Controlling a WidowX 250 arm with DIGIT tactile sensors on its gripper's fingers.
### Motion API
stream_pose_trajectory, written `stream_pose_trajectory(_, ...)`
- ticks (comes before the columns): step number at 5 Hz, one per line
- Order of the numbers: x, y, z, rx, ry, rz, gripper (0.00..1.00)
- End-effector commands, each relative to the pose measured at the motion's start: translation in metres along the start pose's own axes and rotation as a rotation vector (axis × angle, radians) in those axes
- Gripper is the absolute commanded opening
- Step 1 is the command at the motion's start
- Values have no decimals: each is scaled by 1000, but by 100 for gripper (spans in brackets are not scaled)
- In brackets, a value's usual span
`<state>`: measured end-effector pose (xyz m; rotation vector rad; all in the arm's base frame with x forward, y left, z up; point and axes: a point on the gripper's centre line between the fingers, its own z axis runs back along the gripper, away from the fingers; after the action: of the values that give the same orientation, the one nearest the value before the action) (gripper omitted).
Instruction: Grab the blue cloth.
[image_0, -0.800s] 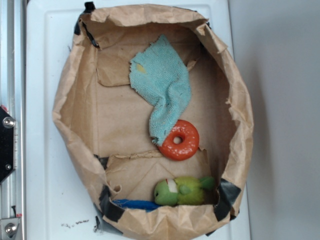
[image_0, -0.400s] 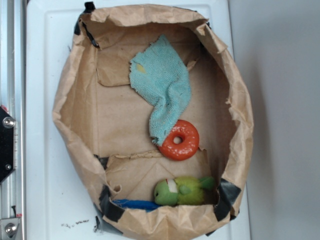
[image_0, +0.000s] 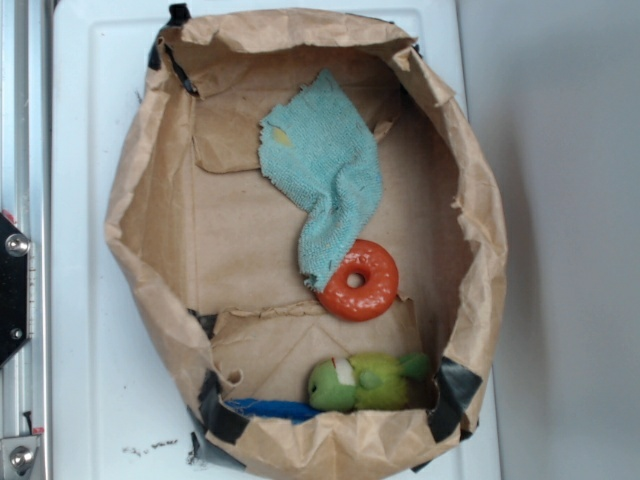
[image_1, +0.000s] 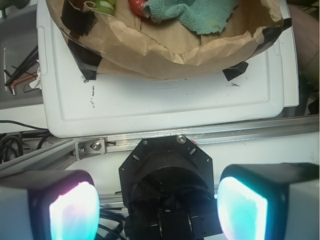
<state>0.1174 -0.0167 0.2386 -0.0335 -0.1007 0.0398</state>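
Note:
The blue cloth (image_0: 325, 175) lies crumpled inside a brown paper bag (image_0: 140, 230), running from the upper middle down to an orange donut toy (image_0: 360, 281) that it partly overlaps. It has a small yellowish stain near its upper left corner. In the wrist view the blue cloth (image_1: 200, 12) shows at the top edge, far from my gripper (image_1: 157, 210). The gripper stands open above the robot's black base, well outside the bag, with nothing between its glowing pads (image_1: 75, 212). The gripper does not appear in the exterior view.
A green plush toy (image_0: 365, 382) and a dark blue item (image_0: 270, 408) lie at the bag's near end. The bag rests on a white tray (image_0: 80, 200). A metal rail (image_0: 20, 150) runs along the left. Cables (image_1: 15, 82) lie beside the tray.

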Motion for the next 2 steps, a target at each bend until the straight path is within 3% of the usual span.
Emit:
stream_pose_trajectory(1,40,5,-10,40,-87,48,100)
stream_pose_trajectory(2,88,23,-32,65,-177,144,100)
